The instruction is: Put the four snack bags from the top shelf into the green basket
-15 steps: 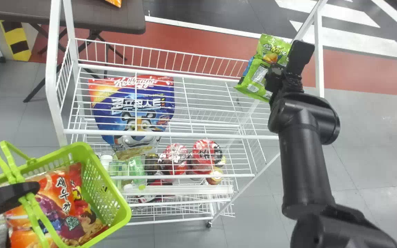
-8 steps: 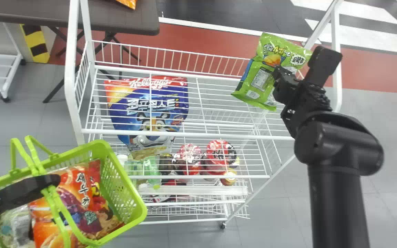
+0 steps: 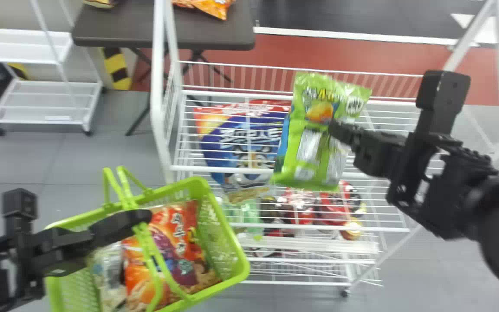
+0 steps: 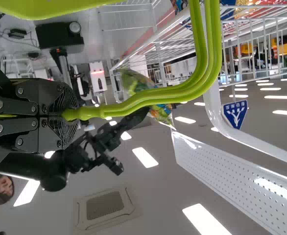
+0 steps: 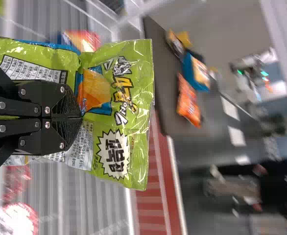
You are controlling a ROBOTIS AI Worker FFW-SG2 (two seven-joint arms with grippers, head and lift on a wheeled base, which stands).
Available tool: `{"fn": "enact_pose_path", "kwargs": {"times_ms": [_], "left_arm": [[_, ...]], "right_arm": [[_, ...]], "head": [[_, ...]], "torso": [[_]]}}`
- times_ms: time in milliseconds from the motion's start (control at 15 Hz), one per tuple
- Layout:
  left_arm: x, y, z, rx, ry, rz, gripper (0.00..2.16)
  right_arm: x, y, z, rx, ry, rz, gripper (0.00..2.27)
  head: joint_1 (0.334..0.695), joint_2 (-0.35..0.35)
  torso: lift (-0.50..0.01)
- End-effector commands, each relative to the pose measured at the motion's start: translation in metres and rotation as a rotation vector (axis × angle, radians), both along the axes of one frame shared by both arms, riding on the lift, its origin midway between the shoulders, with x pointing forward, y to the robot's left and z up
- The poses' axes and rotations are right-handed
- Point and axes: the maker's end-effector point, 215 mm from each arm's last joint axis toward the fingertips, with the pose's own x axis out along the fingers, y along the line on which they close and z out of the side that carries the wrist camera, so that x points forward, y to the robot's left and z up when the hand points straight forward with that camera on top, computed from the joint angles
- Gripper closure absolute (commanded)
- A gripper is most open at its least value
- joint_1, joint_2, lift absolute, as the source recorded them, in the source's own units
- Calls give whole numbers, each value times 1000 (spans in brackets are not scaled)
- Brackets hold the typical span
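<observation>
And there was the right gripper (image 3: 332,129), its arm angled in from four o'clock, fingers aimed at ten and pinched firmly on the green snack bag (image 3: 303,162)! That bag hung over the wire rack (image 3: 405,229), at two o'clock from the green basket (image 3: 232,260), with bold lettering and a white starburst label (image 5: 115,154) on its face. The left gripper (image 3: 145,216) pointed towards three o'clock, fingers clamped round the handles (image 3: 121,184), with an orange-red snack bag (image 3: 180,242) in the basket.
</observation>
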Motion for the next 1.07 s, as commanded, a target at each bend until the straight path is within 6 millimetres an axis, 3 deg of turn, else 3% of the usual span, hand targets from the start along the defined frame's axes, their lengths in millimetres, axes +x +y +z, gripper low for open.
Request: {"fn": "enact_pose_path", "kwargs": {"times_ms": [0, 200, 467, 600, 800, 867, 933, 1000], "left_arm": [[4, -1, 2, -7, -3, -3, 2148], [8, -3, 4, -8, -6, -9, 2148], [9, 0, 10, -28, -5, 0, 2148], [7, 1, 14, -48, 4, 0, 2148], [1, -2, 18, -85, 16, -4, 2148], [-1, -2, 21, -85, 12, -5, 2148], [-2, -1, 22, -87, 9, -5, 2148], [-3, -1, 23, -94, 8, -4, 2148]], "right_arm": [[-44, 56, -24, 9, 125, 159, 2253], [-60, 118, -24, 44, 151, 288, 2253], [-77, 185, -55, 80, 250, 410, 2253], [-67, 213, -69, 99, 245, 418, 2253], [-39, 231, -89, 112, 209, 378, 2253], [-40, 234, -99, 113, 236, 382, 2219], [-43, 236, -105, 110, 257, 389, 1980], [-51, 237, -111, 104, 283, 407, 1423]], "head": [[695, 3], [695, 114], [695, 209], [695, 280], [695, 324], [695, 330], [695, 334], [695, 337]], "torso": [[0], [0], [0], [0], [0], [0], [0], [0]]}}
